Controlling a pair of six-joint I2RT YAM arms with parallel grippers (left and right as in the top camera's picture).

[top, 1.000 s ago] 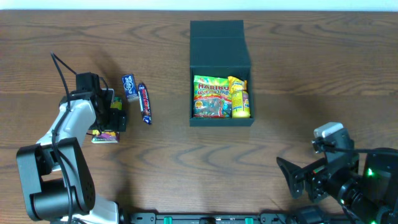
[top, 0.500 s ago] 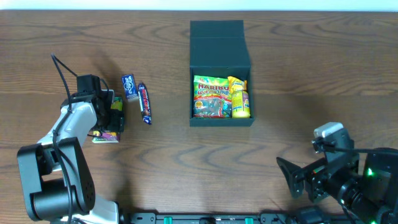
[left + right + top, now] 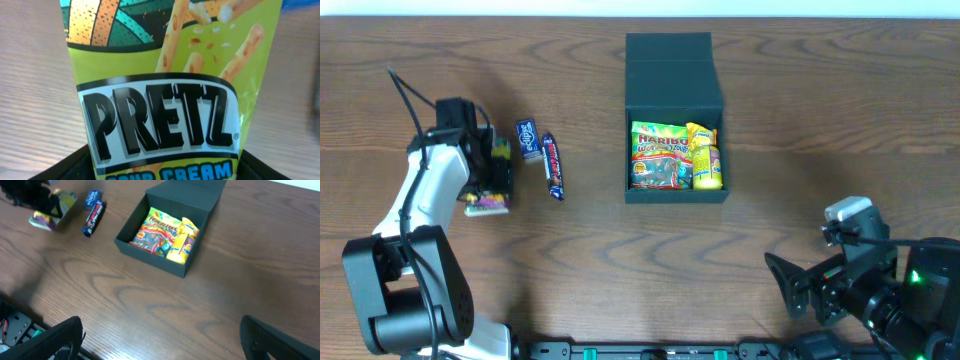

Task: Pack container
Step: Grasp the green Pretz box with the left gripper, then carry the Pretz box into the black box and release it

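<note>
The container [image 3: 675, 72] is a dark teal-black square box, lid open and folded back, at the table's middle back; it also shows in the right wrist view [image 3: 150, 260]. Inside lie a Haribo bag [image 3: 658, 157] and a yellow packet [image 3: 706, 160]. My left gripper [image 3: 494, 172] is shut on the green-yellow Pretz snack box [image 3: 486, 205] at the left. The Pretz box [image 3: 160, 100] fills the left wrist view, between the jaws [image 3: 160, 170]. My right gripper [image 3: 792, 288] is open and empty at the front right; its jaws [image 3: 165, 342] hover over bare wood.
A small blue packet [image 3: 528, 138] and a dark red-blue candy bar [image 3: 552, 167] lie just right of the left gripper. Both show in the right wrist view: the packet [image 3: 92, 197] and the bar [image 3: 94, 218]. The table's back edge is near the lid.
My left gripper has shifted a little left and toward the back, and the Pretz box has moved with it. The right arm has not moved.
</note>
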